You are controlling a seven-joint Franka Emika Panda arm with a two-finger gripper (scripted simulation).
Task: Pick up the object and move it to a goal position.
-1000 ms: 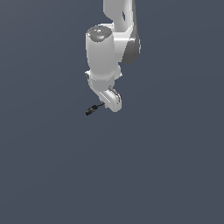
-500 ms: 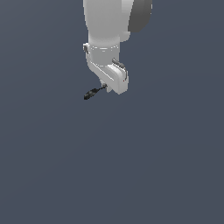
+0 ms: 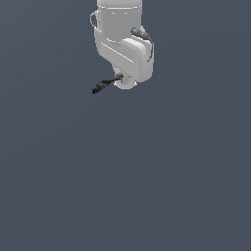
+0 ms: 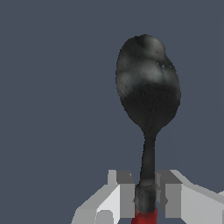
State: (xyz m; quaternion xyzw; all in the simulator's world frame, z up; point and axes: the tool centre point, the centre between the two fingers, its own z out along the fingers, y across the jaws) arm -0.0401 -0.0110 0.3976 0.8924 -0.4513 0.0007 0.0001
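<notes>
The object (image 4: 148, 94) is a thin tool with a black bulbous tip and a red shaft end (image 4: 144, 217). In the wrist view my gripper (image 4: 145, 199) is shut on its dark stem, one grey finger (image 4: 124, 194) on each side. In the exterior view the object (image 3: 104, 85) sticks out toward the exterior view's left from under the white arm, high above the floor. My gripper (image 3: 120, 78) there is mostly hidden behind the white wrist housing (image 3: 125, 51).
A plain dark grey-blue ground (image 3: 147, 186) fills both views. No other objects or containers are in sight. The arm's white body reaches out of the top of the exterior view.
The arm has risen in the exterior view, carrying the object up with it. The grip on the object has not changed.
</notes>
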